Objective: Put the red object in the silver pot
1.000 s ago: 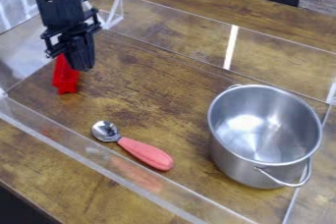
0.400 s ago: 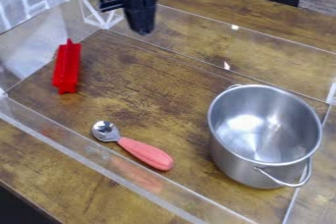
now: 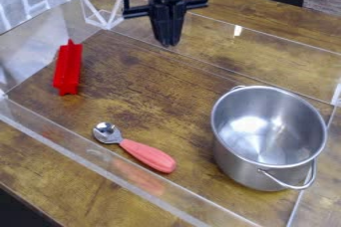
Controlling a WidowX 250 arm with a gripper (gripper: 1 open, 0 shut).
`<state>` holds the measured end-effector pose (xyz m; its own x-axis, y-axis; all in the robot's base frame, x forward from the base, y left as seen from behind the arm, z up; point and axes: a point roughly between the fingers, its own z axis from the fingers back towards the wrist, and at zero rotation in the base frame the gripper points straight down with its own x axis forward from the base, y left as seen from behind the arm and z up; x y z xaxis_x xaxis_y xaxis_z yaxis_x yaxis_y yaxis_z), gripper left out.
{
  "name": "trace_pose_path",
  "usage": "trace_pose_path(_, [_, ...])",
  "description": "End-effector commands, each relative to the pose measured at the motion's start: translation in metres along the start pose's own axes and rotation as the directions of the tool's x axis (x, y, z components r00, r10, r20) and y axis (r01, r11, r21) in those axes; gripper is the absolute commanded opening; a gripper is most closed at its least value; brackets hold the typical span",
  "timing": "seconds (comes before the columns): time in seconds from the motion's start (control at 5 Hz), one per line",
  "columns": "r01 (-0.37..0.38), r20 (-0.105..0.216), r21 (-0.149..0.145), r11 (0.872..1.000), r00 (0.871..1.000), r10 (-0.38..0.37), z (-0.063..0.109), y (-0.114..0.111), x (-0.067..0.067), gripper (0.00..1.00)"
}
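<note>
The red object [image 3: 67,68], a bright red ridged plastic bar, lies on the wooden table at the left, beside the clear wall. The silver pot [image 3: 269,136] stands at the right, round and shiny, showing nothing inside, its loop handle toward the front. My black gripper [image 3: 168,40] hangs pointing down over the back middle of the table, between the bar and the pot and clear of both. Its fingers are shut with nothing in them.
A metal spoon with a salmon-red handle [image 3: 138,149] lies near the front, left of the pot. Clear acrylic walls [image 3: 80,156] fence the wooden work area at the front, left and back.
The gripper has left the red bar, risen and travelled right toward the back middle, rolling its wrist. The bar stays on the table, where it stood.
</note>
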<state>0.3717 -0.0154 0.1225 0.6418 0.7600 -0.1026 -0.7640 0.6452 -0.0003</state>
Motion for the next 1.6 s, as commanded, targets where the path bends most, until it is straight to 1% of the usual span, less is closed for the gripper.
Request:
trace_pose_path(0.0, [0.117, 0.088, -0.063, 0.991, 0.99, -0.111, 0.046, 0.01, -0.013, 0.0])
trace_pose_path(0.2, [0.212, 0.109, -0.05, 0.976, 0.973, -0.205, 0.04, 0.021, -0.01, 0.0])
trace_pose_path(0.4, [0.344, 0.126, -0.034, 0.938, 0.933, -0.338, 0.049, 0.034, -0.025, 0.0])
trace_pose_path(0.6, [0.259, 0.126, -0.022, 0.966, 0.959, -0.255, 0.032, 0.04, -0.015, 1.0])
trace_pose_path(0.8, [0.17, 0.128, -0.012, 0.985, 0.978, -0.167, 0.02, 0.052, -0.004, 1.0])
trace_pose_path(1.0, [0.107, 0.14, -0.01, 0.994, 0.985, -0.104, 0.013, 0.061, 0.009, 1.0])
trace_pose_path(1.2, [0.059, 0.157, -0.011, 0.998, 0.986, -0.056, 0.005, 0.069, 0.02, 1.0])
trace_pose_path(1.4, [0.024, 0.168, -0.013, 1.0, 0.986, -0.021, -0.004, 0.082, 0.037, 1.0])
